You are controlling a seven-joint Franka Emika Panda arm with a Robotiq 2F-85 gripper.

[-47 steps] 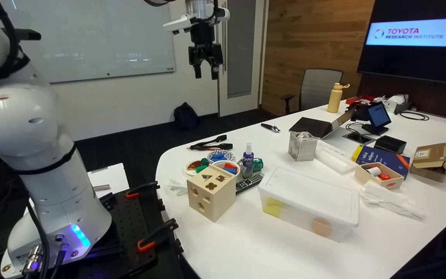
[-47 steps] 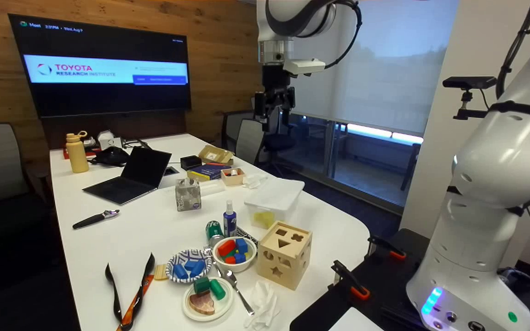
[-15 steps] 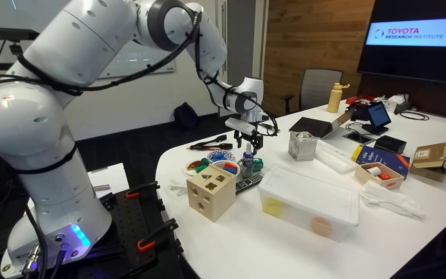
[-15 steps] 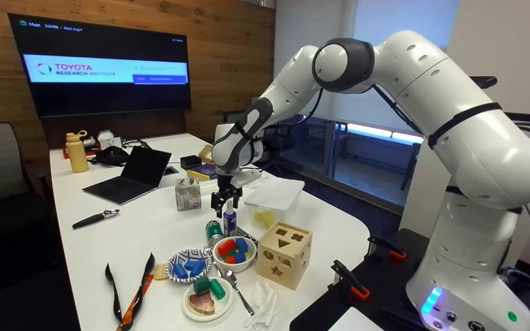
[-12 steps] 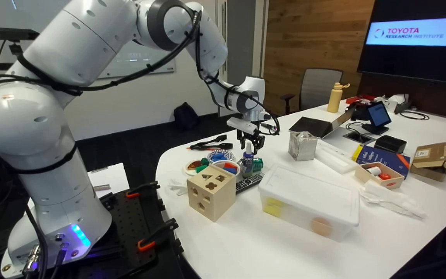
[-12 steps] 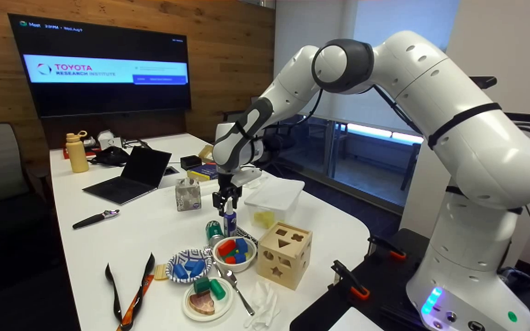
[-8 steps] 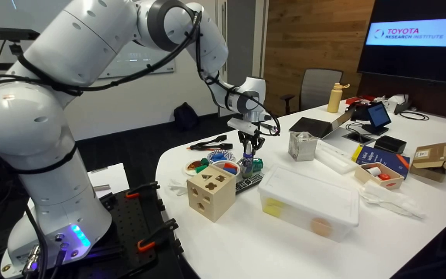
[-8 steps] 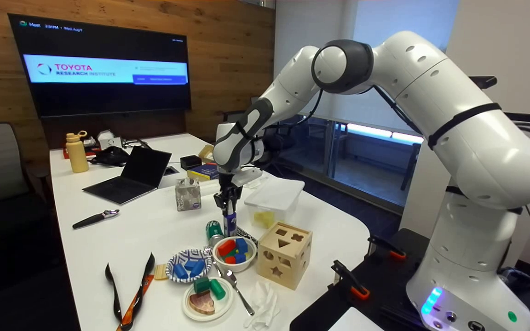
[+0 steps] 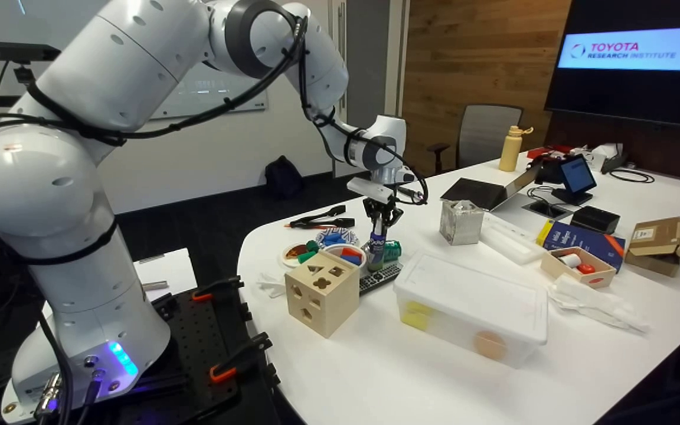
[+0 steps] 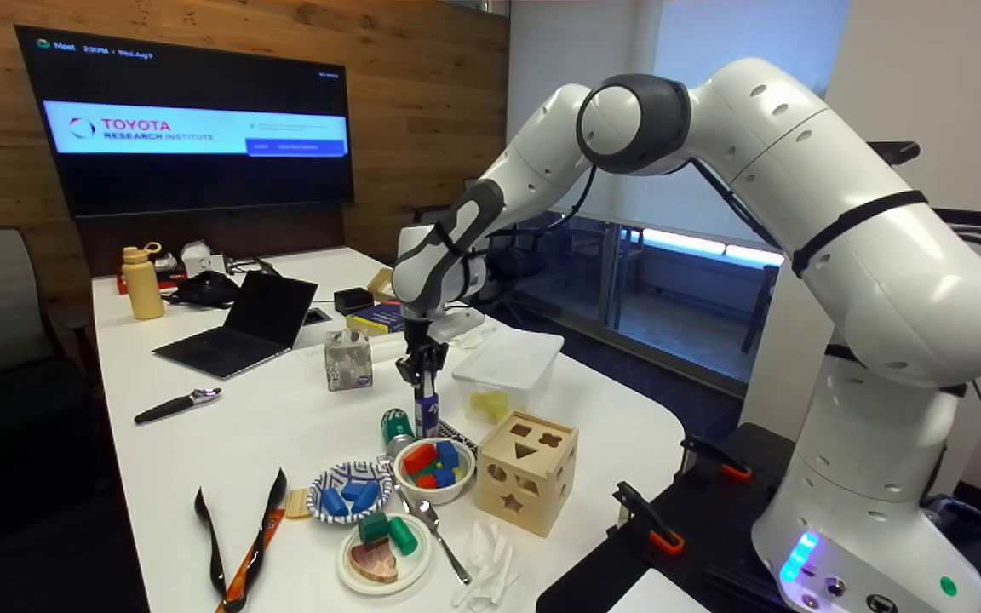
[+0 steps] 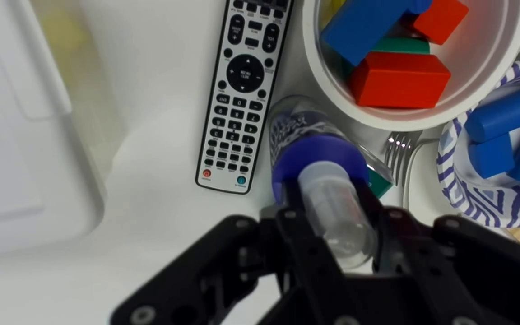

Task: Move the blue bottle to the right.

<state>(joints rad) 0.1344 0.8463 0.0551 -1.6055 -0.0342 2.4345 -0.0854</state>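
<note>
yellow bottle [image 10: 143, 288] stands upright at the far left of the white surface [image 10: 286, 434] in an exterior view, with an open laptop [image 10: 272, 311] to its right and black tongs [image 10: 267, 524] lying nearer. next come a tissue box [image 10: 348, 362], a patterned bowl [image 10: 344, 474] with blue blocks [image 10: 334, 502] in it, and a green can [image 10: 394, 426]. just beside the can is the blue bottle [image 10: 427, 417], upright on the surface behind a white bowl [image 10: 404, 485] of coloured blocks [image 10: 420, 460], the claw [image 10: 426, 386] clamped on its pale top from above. the wrist view shows a remote [image 11: 245, 73] near it. further right sit a clear lidded box [image 10: 509, 362] and a wooden cube [image 10: 512, 478] with shaped holes, then the white arm [image 10: 874, 434].
</note>
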